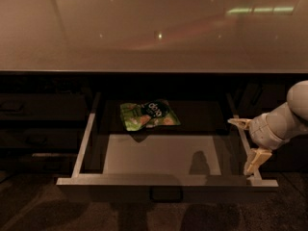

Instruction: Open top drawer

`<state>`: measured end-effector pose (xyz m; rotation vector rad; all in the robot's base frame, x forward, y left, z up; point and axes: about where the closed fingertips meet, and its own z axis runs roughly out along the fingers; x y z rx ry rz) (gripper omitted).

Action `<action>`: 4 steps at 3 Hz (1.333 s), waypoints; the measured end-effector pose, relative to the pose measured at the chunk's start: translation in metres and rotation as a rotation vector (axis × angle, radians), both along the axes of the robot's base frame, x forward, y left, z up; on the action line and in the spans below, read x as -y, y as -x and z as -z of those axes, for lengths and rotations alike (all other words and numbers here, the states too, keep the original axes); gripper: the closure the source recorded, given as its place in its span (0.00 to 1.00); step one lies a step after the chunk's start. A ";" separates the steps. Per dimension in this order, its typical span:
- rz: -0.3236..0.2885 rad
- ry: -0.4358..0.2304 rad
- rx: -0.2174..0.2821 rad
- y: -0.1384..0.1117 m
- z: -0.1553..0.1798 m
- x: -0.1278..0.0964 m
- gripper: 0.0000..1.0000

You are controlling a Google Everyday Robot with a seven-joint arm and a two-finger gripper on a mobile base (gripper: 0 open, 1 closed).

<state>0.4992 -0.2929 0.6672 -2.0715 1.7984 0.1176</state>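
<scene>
The top drawer is standing pulled out, and its pale floor is lying bare across the near half, giving open room from above; a green snack bag is taking up the far middle of the floor, with narrow free strips showing to its left and right; the countertop is overhanging the far end, blocking any straight descent there; the gripper is hanging over the right rail with its fingers spread apart, crowding that side; the left rail is lying unobstructed.
</scene>
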 end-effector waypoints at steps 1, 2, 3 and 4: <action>-0.002 0.001 0.000 0.003 0.000 0.000 0.00; -0.005 0.004 0.000 0.006 0.000 -0.001 0.00; -0.008 0.006 -0.001 0.011 0.000 -0.001 0.00; -0.028 0.029 0.031 0.016 -0.005 -0.001 0.00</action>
